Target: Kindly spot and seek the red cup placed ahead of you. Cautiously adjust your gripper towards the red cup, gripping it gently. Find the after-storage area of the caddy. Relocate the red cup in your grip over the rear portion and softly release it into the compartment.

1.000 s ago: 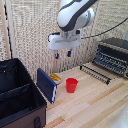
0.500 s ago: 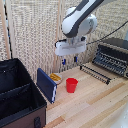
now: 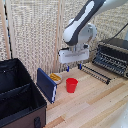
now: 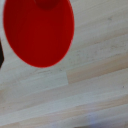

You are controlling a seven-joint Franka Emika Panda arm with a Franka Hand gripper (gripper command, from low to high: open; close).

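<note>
Above the small red plastic cup, white blocky gripper hangs empty, fingers parted for approach; black soft-sided caddy at nine o'clock.

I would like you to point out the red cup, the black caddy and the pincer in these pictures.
red cup (image 3: 72, 85): exterior view, on its outer wall.
black caddy (image 3: 31, 93): exterior view, on its right wall's rim.
pincer (image 3: 73, 65): exterior view, midway between the blue fingertips, above the cup.
</note>
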